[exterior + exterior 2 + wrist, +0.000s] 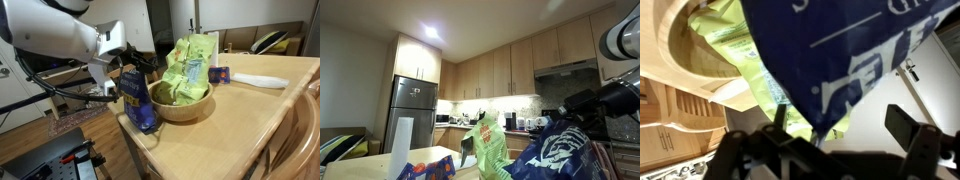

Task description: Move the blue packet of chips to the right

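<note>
The blue packet of chips [139,99] stands upright at the table's near corner, leaning on the wooden bowl [190,108]. It also shows in an exterior view [560,152] and fills the top of the wrist view [855,45]. My gripper [121,70] is at the packet's top edge, also seen in an exterior view [582,106]. In the wrist view the gripper [840,125] is open. The packet's corner hangs between the fingers, close to one finger and clearly apart from the other.
A light green packet sits in the bowl, also in the wrist view [745,60]. A small flat blue packet with a red end [220,74] and a white object [260,81] lie farther along the table [250,120]. A white roll [402,146] stands there too.
</note>
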Available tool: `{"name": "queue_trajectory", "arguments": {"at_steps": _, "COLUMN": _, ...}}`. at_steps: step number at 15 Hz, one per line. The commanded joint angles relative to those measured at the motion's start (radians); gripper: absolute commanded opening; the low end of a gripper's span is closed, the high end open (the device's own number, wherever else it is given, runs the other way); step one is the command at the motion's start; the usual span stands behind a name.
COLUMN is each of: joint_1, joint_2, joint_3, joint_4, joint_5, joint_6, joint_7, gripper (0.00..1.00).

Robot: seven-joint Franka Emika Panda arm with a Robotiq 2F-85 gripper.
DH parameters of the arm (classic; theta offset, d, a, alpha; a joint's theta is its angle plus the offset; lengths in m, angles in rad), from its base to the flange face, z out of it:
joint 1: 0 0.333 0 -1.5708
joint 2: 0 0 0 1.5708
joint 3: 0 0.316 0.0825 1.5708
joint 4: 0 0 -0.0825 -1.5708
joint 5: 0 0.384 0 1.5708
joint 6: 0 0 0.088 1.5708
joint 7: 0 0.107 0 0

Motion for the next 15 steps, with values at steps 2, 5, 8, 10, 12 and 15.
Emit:
{"name": "queue_trajectory", "arguments": {"at_steps": 2, "joint_1": 0.007, "joint_2": -0.17, "joint_3": 0.041, "joint_4": -0.033, "joint_5": 0.008, "joint_6": 0.074, "joint_7": 0.028, "gripper": 1.0}}
{"name": "queue_trajectory", "arguments": {"at_steps": 5, "joint_1": -0.011, "joint_2": -0.244, "joint_3": 0.075, "joint_4": -0.041, "joint_5": 0.005, "joint_6": 0.105, "joint_7": 0.033, "gripper": 1.0}}
{"name": "queue_trajectory", "arguments": {"at_steps": 8, "joint_1": -0.026, "joint_2": -0.283, "joint_3": 0.114, "joint_4": -0.019, "joint_5": 0.007, "joint_6": 0.125, "joint_7": 0.041, "gripper": 1.0}}
{"name": "queue_trajectory", "arguments": {"at_steps": 10, "joint_1": -0.045, "joint_2": -0.336, "joint_3": 0.137, "joint_4": -0.024, "joint_5": 0.007, "joint_6": 0.117, "joint_7": 0.035, "gripper": 1.0}}
{"name": "queue_trajectory", "arguments": {"at_steps": 12, "joint_1": -0.003, "joint_2": -0.377, "joint_3": 0.128, "joint_4": -0.029, "joint_5": 0.007, "joint_6": 0.126, "joint_7": 0.044, "gripper": 1.0}}
{"name": "queue_trajectory", "arguments": {"at_steps": 15, "joint_1": 0.108, "joint_2": -0.391, "joint_3": 0.08, "joint_4": -0.023, "joint_5": 0.001, "joint_6": 0.16, "joint_7": 0.065, "gripper": 0.75}}
